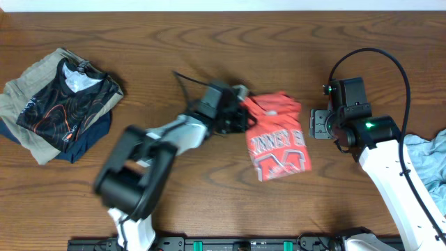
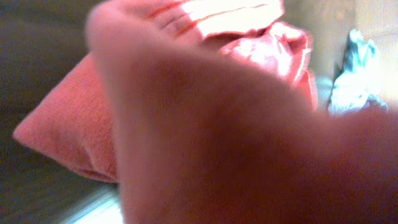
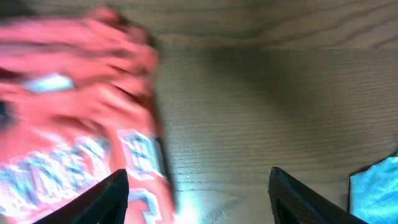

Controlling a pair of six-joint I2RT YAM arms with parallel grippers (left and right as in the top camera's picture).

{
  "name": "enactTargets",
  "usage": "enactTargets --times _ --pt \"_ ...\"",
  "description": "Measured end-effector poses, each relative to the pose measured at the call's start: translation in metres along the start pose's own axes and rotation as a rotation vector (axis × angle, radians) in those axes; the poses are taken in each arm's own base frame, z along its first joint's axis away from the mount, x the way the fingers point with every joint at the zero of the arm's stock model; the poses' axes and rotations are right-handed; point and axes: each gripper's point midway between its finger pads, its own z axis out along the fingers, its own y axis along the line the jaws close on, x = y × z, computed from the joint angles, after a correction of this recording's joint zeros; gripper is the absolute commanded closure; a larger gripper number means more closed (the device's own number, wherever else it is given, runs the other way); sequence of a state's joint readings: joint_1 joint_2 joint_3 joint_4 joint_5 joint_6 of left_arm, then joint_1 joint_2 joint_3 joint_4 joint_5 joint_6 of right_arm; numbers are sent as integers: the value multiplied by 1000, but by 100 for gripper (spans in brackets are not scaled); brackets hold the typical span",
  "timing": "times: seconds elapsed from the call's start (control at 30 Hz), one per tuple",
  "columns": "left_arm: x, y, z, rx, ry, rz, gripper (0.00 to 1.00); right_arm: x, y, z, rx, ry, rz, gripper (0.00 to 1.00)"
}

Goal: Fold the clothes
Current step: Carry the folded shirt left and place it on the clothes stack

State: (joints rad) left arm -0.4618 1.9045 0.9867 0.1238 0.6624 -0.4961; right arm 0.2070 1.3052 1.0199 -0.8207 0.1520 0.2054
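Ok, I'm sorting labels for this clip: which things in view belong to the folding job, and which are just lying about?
Belongs to the job: coral-red T-shirt, folded mid-table; left gripper, shut on its edge; right gripper, open beside it; clothes stack topped by a black patterned shirt, far left.
Lying about: light blue cloth, right edge.

Table [image 1: 279, 35] open at back, T-shirt [image 1: 279, 143] centre, pile [image 1: 59, 104] left, cloth [image 1: 428, 157] right

One coral-red T-shirt [image 1: 279, 136]! Left of it, one clothes pile [image 1: 59, 104]; right of it, one blue cloth [image 1: 426, 159]. Two grippers: left gripper [image 1: 239, 113], right gripper [image 1: 318, 125].
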Motion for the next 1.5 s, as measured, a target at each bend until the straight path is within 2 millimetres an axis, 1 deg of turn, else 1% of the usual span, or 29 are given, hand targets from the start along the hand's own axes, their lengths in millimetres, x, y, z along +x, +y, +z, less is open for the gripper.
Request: enactTargets --times 0.03,0.07,0.13,0.2,0.27,0.3,0.33,0.37,0.43,0.53,0.57,0.6,0.63,0.7,0.77,0.8,0.87,0.93,1.03,1.13,1.2,1.23,1.3,1.4,1.47,1.5 --pt "-7 4 -13 -22 -22 2 94 0 0 0 0 2 0 31" --pt "-18 7 -31 -49 -60 7 94 1 0 0 0 4 -1 31" --pt "-44 14 -74 -107 -164 20 94 2 0 0 0 7 -1 31" --pt "-65 19 -110 -150 -258 30 94 2 0 0 1 9 -1 31" --pt "-90 29 -163 -201 -393 28 94 3 0 0 1 11 -1 31" --pt "-100 35 -186 -223 -456 22 94 3 0 0 1 13 -2 31" --pt "-110 43 -214 -252 -527 13 94 4 0 0 1 15 -2 32" --pt "-117 52 -240 -280 -588 2 94 4 -1 0 2 17 -3 32" --pt "-126 74 -300 -351 -726 -39 92 5 -1 0 2 19 -2 32" --pt "-123 111 -370 -455 -873 -119 86 5 -1 0 2 19 -3 32" --pt "-118 127 -392 -496 -912 -162 69 5 -1 0 2 19 -3 32" --pt "-111 143 -409 -531 -939 -211 26 5 -1 0 2 19 -3 32" --pt "-102 158 -422 -559 -956 -265 2 5 -1 0 2 19 -3 32" --pt "-84 185 -441 -594 -980 -386 2 5 -1 0 2 20 -3 32" --pt "-69 206 -447 -594 -985 -506 2 5 -1 0 2 21 -3 32" --pt "-64 215 -446 -588 -983 -560 2 5 -1 0 3 22 -3 32" --pt "-60 227 -437 -554 -962 -626 2 6 -1 0 3 23 -4 32" --pt "-62 229 -422 -512 -928 -649 2 6 -1 0 3 23 -4 31" --pt "-69 224 -395 -462 -862 -637 2 6 -1 0 3 23 -3 30" --pt "-81 205 -362 -428 -781 -550 2 6 -1 0 3 24 -3 28" --pt "-91 183 -335 -410 -716 -435 2 6 -1 0 3 24 -3 26" --pt "-94 174 -325 -401 -691 -389 2 6 -1 0 3 24 -2 25" --pt "-98 150 -296 -381 -619 -272 2 6 -1 0 3 24 -1 21" --pt "-96 113 -252 -354 -511 -110 2 6 -1 0 2 24 -1 14" --pt "-86 93 -223 -358 -427 -24 2 6 0 0 -3 27 0 9" --pt "-80 85 -211 -359 -389 9 2 7 2 1 -15 31 2 3"
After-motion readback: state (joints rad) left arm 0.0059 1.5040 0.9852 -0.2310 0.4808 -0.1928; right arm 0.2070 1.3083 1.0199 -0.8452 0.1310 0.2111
